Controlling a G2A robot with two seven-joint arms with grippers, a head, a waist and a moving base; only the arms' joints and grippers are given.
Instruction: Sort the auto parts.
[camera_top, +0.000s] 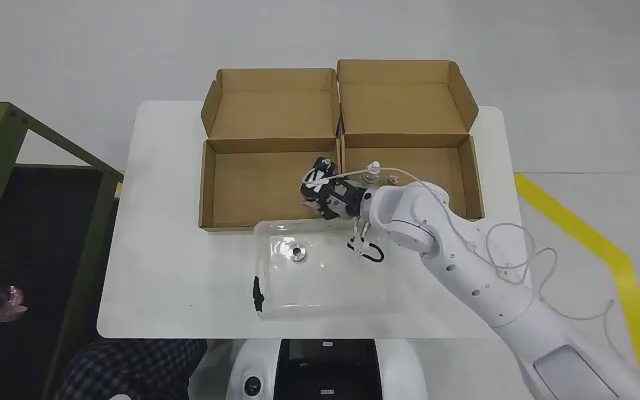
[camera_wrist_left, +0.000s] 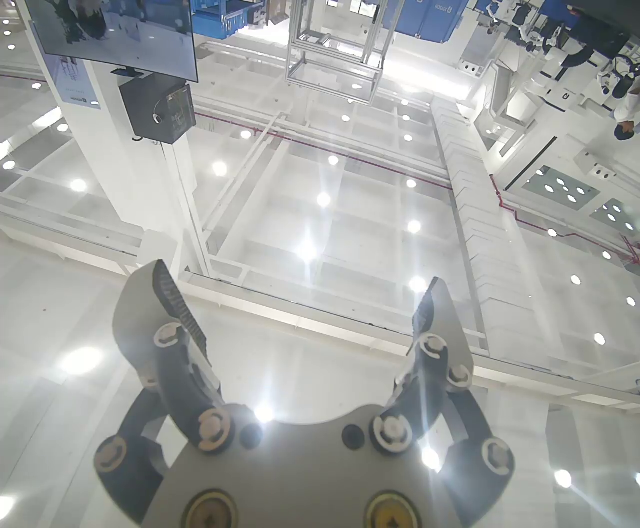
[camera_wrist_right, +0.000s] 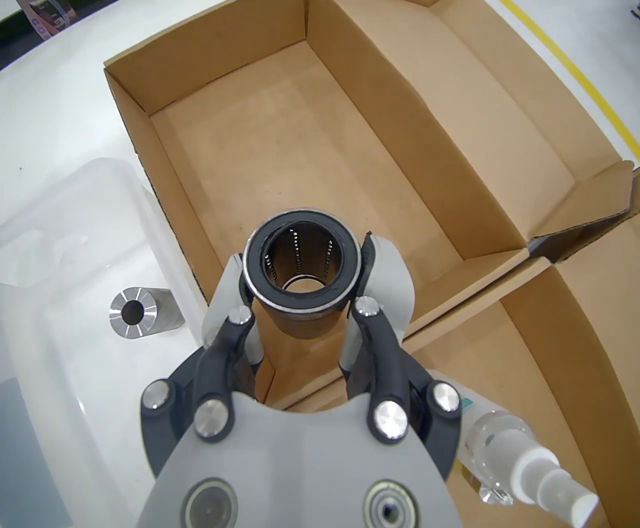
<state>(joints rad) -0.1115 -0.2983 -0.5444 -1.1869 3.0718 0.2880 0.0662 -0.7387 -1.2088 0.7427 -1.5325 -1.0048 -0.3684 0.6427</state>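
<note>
My right gripper is shut on a black cylindrical linear bearing with a metal rim and ball rows inside. It holds the bearing over the near right corner of the left cardboard box. From above, the right gripper sits at that box's right end. A silver metal sleeve with a centre hole lies in the clear plastic tray, also seen from above as the sleeve in the tray. My left gripper is open and points up at the ceiling.
A second cardboard box stands to the right of the first, both with flaps open toward the back. A small clear spray bottle lies in that right box. The white table has bare room to the left of the tray.
</note>
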